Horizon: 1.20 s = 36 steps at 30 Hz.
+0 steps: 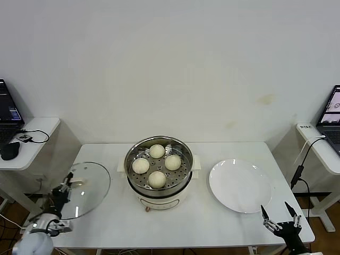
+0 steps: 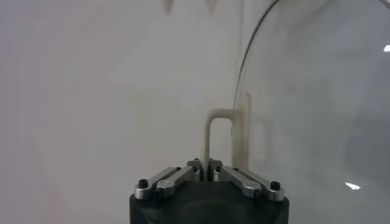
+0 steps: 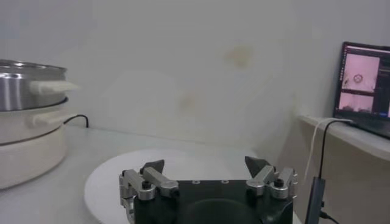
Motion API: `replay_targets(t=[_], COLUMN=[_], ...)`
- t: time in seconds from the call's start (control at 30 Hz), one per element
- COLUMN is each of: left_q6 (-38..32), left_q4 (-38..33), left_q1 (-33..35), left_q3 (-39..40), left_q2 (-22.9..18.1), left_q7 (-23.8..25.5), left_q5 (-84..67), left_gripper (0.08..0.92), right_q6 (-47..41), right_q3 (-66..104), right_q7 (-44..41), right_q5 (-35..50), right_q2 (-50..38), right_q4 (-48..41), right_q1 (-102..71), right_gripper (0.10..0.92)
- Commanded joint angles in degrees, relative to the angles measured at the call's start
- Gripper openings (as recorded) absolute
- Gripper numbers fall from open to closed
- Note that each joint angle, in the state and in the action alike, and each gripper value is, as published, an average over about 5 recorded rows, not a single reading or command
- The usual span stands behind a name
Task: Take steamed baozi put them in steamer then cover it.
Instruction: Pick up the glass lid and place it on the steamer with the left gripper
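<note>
While the four steamed baozi (image 1: pixel 156 164) are seen lying inside the steamer (image 1: pixel 159 172), on its perforated tray, the cover (image 1: pixel 82 190) is found held up off the table (image 1: pixel 175 220) to the left of the steamer, apart from it. The steamer stands at the middle of the table on its cream-white base, uncovered. The buns are arranged in a loose diamond: one far, one near, one left and one right, each close to its neighbours.

The left gripper (image 1: pixel 62 192) is placed at the near left edge of the table, over the cover. In the left wrist view its jaws are seen closed on the cream-white bar handle (image 2: pixel 222 137) of the cover, the handle rising from between the fingertips (image 2: pixel 195 164), with the glass of the lid (image 2: pixel 304 91) curving away beyond it. The lid is raised off the table.

The right gripper (image 1: pixel 279 217) is held at the near right corner of the table, just beside the near edge of a flat white plate (image 1: pixel 240 186). Its jaws are spread wide, with nothing between them; this is shown plainly in the right wrist view, where the plate (image 3: pixel 183 167) lies beyond the fingertips and the steamer's side (image 3: pixel 27 131) is seen farther off.

A laptop (image 1: pixel 9 114) is set on a side desk at the far left, and another laptop (image 1: pixel 332 114) at the far right.
</note>
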Motion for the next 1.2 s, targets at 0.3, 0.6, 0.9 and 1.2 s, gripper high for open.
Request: replay_targets(t=[0.3, 0.6, 0.9, 1.2], left_q6=[9.9, 19.7, 25.7, 28.3], left_q4=[-22.3, -28.2, -24.8, -21.6], left_q1=[1.8, -5.8, -15.8, -23.4], left_q3=[-3.6, 15.5, 29.5, 34.5], left_q2=[9.4, 8.6, 2.7, -4.5], left_q7=[14.1, 17.8, 22.0, 25.6], left_q5=[-9.3, -3.5, 3.7, 12.1], left_gripper=[0.143, 0.143, 0.143, 0.143], right_q6=[-0.1, -1.1, -0.1, -0.4], right_q3=[-1.8, -4.1, -6.2, -7.5], right_q7=[0.4, 3.6, 8.3, 13.8], right_q5=[-1.0, -7.0, -17.5, -26.2], right_q2=[-0.1, 1.8, 5.4, 10.4], right_q4=[0.7, 3.7, 3.6, 2.6], right_q1=[-0.2, -1.2, -0.7, 0.9], right_gripper=[0.823, 0.823, 0.823, 0.823])
